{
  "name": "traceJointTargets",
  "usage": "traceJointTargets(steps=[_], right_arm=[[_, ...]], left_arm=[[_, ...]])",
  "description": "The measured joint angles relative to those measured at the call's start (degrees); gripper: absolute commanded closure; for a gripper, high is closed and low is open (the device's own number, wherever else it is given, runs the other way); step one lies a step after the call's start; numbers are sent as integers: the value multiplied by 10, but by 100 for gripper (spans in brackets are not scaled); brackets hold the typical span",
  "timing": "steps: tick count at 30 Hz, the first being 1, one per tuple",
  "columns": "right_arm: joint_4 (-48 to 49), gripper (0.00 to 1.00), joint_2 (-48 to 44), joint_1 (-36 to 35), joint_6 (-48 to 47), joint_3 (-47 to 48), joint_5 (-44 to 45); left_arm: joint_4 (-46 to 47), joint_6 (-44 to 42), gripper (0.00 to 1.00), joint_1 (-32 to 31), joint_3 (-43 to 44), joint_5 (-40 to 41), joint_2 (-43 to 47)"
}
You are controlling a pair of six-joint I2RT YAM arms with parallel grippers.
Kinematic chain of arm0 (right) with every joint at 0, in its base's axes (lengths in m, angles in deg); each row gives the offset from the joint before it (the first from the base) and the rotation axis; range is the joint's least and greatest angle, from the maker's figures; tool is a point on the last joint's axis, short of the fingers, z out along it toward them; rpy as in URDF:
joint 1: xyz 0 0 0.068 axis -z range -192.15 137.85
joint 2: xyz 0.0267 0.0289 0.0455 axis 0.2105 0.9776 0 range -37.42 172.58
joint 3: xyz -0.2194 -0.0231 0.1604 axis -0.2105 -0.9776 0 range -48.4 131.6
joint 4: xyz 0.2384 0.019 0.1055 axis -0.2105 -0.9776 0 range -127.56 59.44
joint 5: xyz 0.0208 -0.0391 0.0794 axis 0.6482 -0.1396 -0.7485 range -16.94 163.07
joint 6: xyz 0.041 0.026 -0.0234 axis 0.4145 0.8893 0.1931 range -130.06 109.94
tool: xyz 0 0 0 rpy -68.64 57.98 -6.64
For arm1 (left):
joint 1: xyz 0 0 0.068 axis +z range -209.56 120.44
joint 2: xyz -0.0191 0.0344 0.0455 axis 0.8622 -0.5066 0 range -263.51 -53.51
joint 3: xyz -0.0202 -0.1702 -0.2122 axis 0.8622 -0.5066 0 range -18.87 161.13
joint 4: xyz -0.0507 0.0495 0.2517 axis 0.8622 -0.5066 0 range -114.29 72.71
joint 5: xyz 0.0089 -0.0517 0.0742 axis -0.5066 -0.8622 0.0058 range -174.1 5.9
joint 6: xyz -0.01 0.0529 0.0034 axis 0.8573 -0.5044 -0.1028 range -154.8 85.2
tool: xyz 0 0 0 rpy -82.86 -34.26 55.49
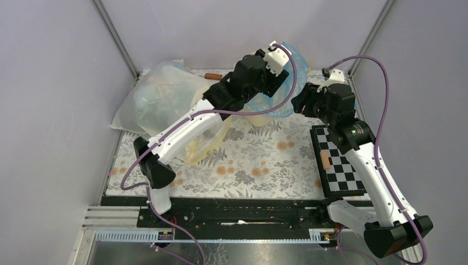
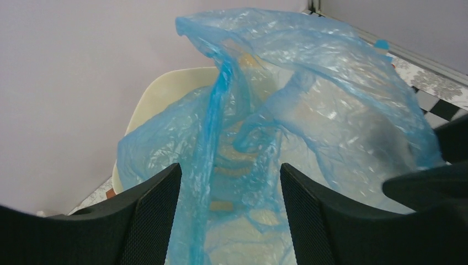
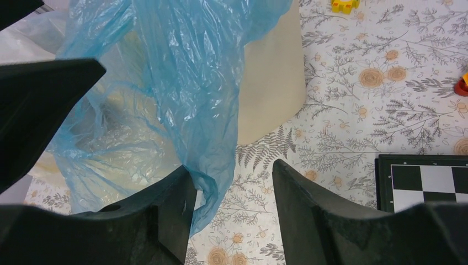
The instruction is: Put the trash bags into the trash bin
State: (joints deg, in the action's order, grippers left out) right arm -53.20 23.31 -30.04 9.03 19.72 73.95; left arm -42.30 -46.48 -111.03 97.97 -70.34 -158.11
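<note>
Light-blue trash bag (image 2: pixel 309 72), thin and crinkled, is draped over the mouth of the trash bin (image 2: pixel 160 94). It billows up above the bin's rim and sags partly into the opening, and the bin's cream plastic shows through the film. On the bin's right side a fold of the bag hangs down outside the wall.

The left end effector (image 2: pixel 230 171) hovers over the bin's mouth with its jaws wide apart. A twisted strand of the bag runs down between its fingers (image 2: pixel 149 215) and is not pinched. The right end effector (image 3: pixel 232 168) is at the bin's right side, high beside the wall, with its jaws also parted. The bag's hanging edge falls into the gap and brushes the inner face of one finger (image 3: pixel 165 221), but nothing is clamped. The two end effectors are near each other at the bin.

The bin stands toward the back of the floral-patterned desk (image 3: pixel 353 110). To the left of the bin lies a large clear and pale-yellow plastic bag (image 1: pixel 165 99), with the left arm reaching over it. To the right of the bin, and nearer the arm bases, lies a checkerboard (image 1: pixel 336 160). A small yellow piece (image 3: pixel 342 5) and a red piece (image 3: pixel 462 85) lie on the desk well apart from the bin.
</note>
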Motion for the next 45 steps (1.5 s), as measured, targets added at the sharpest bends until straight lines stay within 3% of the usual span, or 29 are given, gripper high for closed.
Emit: traceJointTargets(steps=[6, 12, 21, 26, 30, 33, 45], right_arm=[[7, 28, -3, 0, -6, 0, 13], [29, 32, -3, 0, -9, 1, 17], [38, 47, -1, 0, -9, 5, 30], [39, 56, -1, 0, -8, 5, 31], [39, 84, -1, 0, -9, 5, 32], [38, 99, 3, 0, -9, 14, 38], [50, 100, 159, 0, -28, 174, 85]], left_arm=[[-14, -3, 33, 24, 47, 10, -41], [-25, -3, 38, 49, 47, 11, -63], [-27, -14, 99, 56, 47, 25, -72], [-28, 8, 100, 84, 47, 15, -72], [-28, 44, 100, 134, 47, -13, -72], [-28, 76, 100, 174, 47, -42, -72], [62, 257, 100, 313, 13, -223, -64]])
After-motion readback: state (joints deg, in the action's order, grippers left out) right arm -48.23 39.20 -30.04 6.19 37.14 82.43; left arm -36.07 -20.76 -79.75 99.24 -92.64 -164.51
